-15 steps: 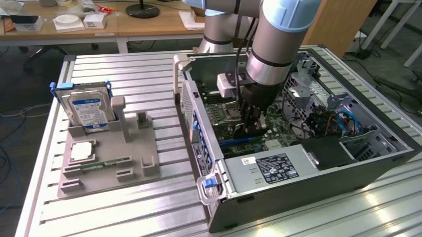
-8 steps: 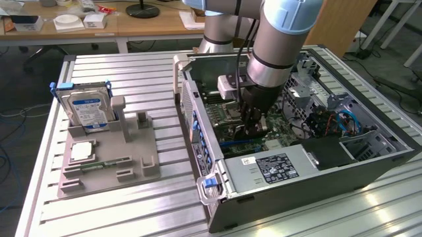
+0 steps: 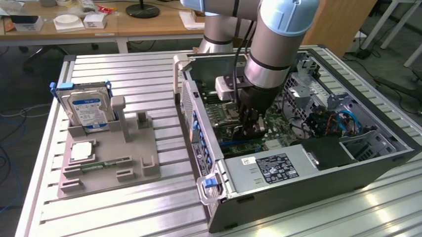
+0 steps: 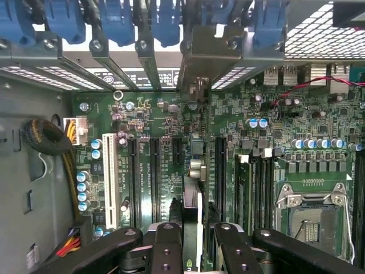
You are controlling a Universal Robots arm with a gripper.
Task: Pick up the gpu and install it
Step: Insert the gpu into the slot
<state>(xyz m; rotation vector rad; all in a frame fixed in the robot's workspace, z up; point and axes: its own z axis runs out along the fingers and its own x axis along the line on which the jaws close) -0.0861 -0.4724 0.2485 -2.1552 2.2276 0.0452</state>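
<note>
Steel, grey: computer case (image 3: pixel 197 106), lying on its side on the slatted table (image 3: pixel 99 69). The open side faces up, so the arm can reach straight down to the board.

Green motherboard (image 4: pixel 148 114), flat on the case floor. Black expansion slots (image 4: pixel 154 177) run toward the rear wall, which carries a row of blue retaining clips (image 4: pixel 120 23).

The gpu (image 4: pixel 192 200), a thin card seen edge-on, is inside the case just above the motherboard. It stands upright and parallel to the slots, with its far end toward the rear-wall brackets. It cannot be told which slot it sits over, or whether it is already seated.

Gripper (image 4: pixel 197 251), low in the case. The jaws are clamped on the gpu, one finger on each flat face. This grip probably serves to keep the card vertical so that its lower edge can meet a slot squarely.

Grey parts tray (image 3: pixel 132 163), on the exterior view's left, well apart from the case. The hard drive (image 3: pixel 87 111) stands upright in its holder at the far end. The memory stick (image 3: pixel 105 163) lies flat near the front.
</note>
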